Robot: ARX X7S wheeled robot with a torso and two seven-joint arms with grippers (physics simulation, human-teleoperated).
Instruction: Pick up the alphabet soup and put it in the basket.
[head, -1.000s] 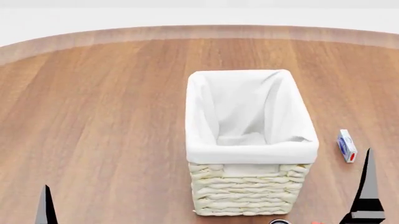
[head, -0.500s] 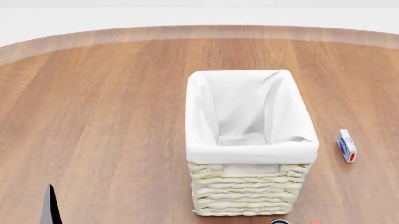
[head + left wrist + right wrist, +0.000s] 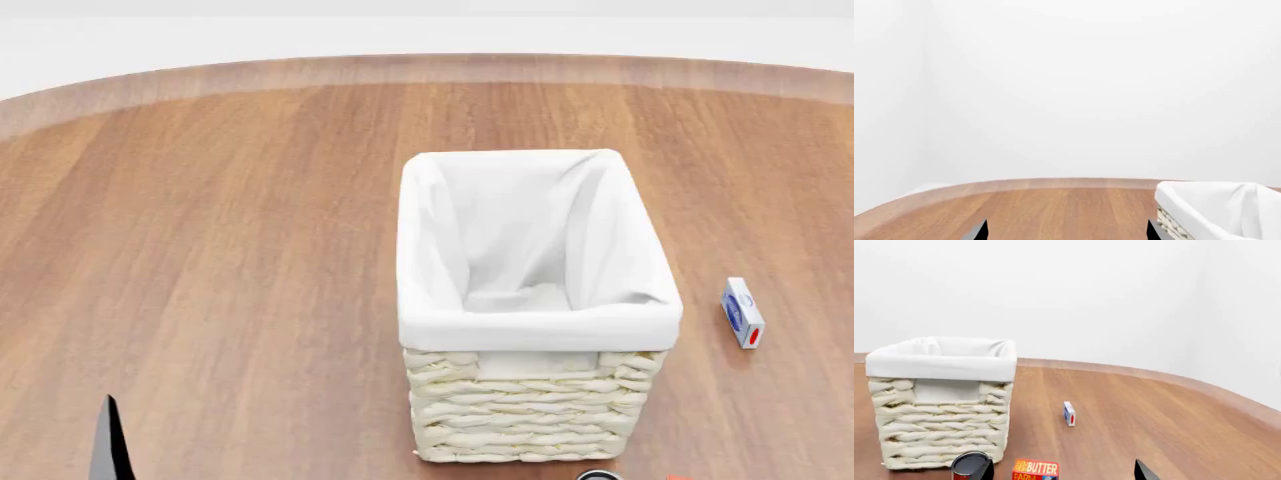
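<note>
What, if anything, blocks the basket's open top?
Nothing visible: the basket is open and holds only its cloth lining. Whether the soup can itself is in view cannot be told, so its path cannot be judged.

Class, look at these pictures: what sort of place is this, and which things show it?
Probably a bare simulated test room: a round wooden table, blank white walls, and only a lined basket, a butter box, a can and a small blue-and-white box.

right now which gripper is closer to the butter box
Right. The butter box lies between the right gripper fingertips, close in front of it. The left gripper sits across the basket, box out of its view.
</note>
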